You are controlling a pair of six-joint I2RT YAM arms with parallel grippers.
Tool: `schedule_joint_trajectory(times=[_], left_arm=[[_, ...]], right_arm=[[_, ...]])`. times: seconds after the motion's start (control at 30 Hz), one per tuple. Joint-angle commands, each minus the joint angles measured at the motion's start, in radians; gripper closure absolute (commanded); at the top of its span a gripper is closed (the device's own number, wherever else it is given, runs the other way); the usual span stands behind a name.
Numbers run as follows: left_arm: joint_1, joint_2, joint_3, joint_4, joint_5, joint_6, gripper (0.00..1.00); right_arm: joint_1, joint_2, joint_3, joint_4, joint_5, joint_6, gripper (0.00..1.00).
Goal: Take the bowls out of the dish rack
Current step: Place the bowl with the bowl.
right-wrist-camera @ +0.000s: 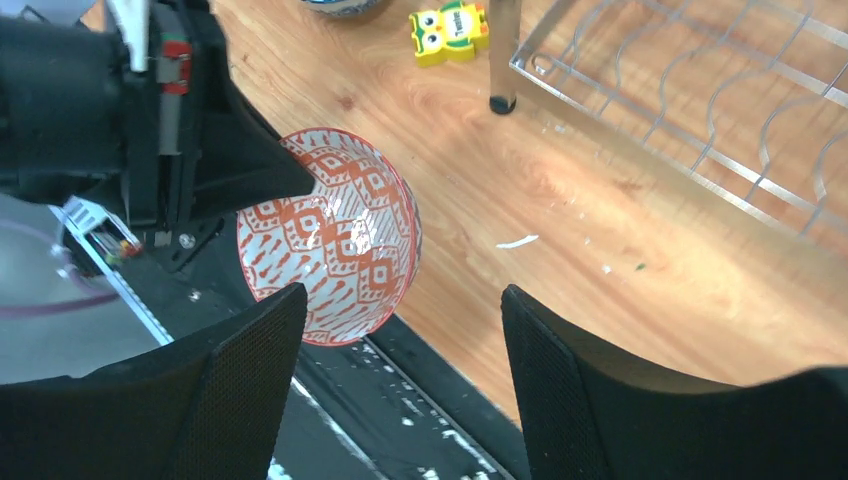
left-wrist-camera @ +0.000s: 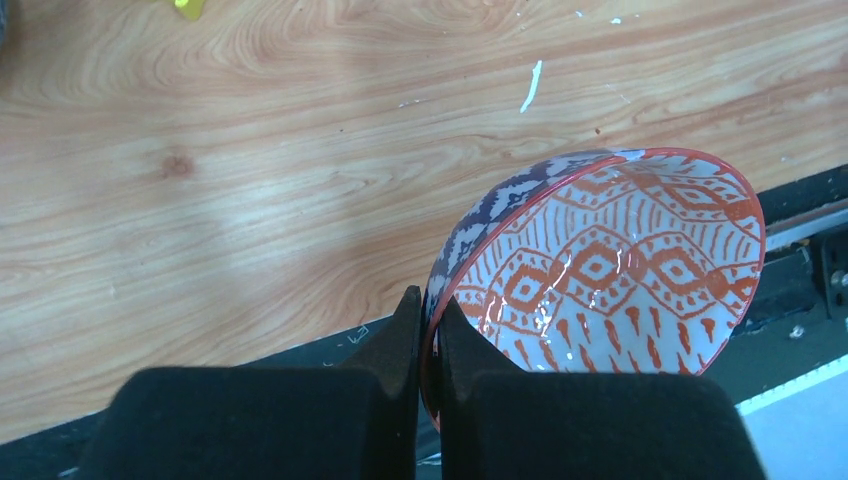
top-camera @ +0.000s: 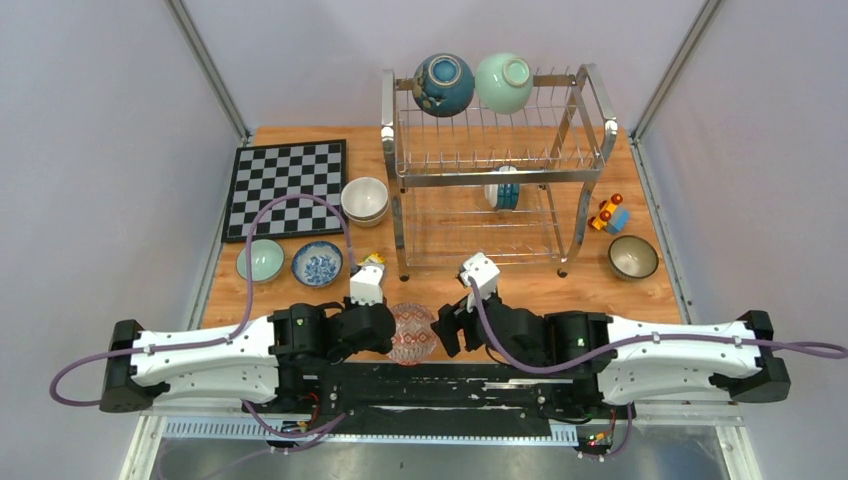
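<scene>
My left gripper [left-wrist-camera: 428,310] is shut on the rim of the red-patterned bowl [left-wrist-camera: 610,265], held tilted over the table's near edge; the bowl also shows in the top view [top-camera: 411,333] and the right wrist view [right-wrist-camera: 330,235]. My right gripper [right-wrist-camera: 400,310] is open and empty just right of that bowl. The dish rack [top-camera: 497,165] stands at the back with a dark blue bowl [top-camera: 443,84] and a mint green bowl [top-camera: 503,82] on its top tier and a bowl on edge [top-camera: 503,189] in the lower tier.
On the table are stacked cream bowls [top-camera: 365,200], a pale green bowl [top-camera: 260,260], a blue-patterned bowl [top-camera: 317,264] and a dark-rimmed bowl [top-camera: 633,257]. A chessboard [top-camera: 288,186] lies back left. A yellow block [right-wrist-camera: 451,31] and a toy car [top-camera: 608,214] lie near the rack.
</scene>
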Motion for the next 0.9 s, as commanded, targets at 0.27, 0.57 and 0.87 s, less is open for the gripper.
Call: schedule_joint_trajectory(times=[0.27,0.57,0.87], left_arm=[[-0.006,0.024,0.048,-0.018,-0.045,-0.201,1.00],[-0.006,0.022,0.065,-0.037,-0.035,-0.216,1.00],[-0.006,0.028,0.076,-0.053,-0.036,-0.231,1.00]], right_arm=[[-0.125,0.216,0.056,-0.054,-0.160,0.271,0.39],[-0.161,0.310,0.094,-0.084,-0.215,0.284,0.56],[-0.187,0.361,0.115,-0.120,-0.233,0.284,0.75]])
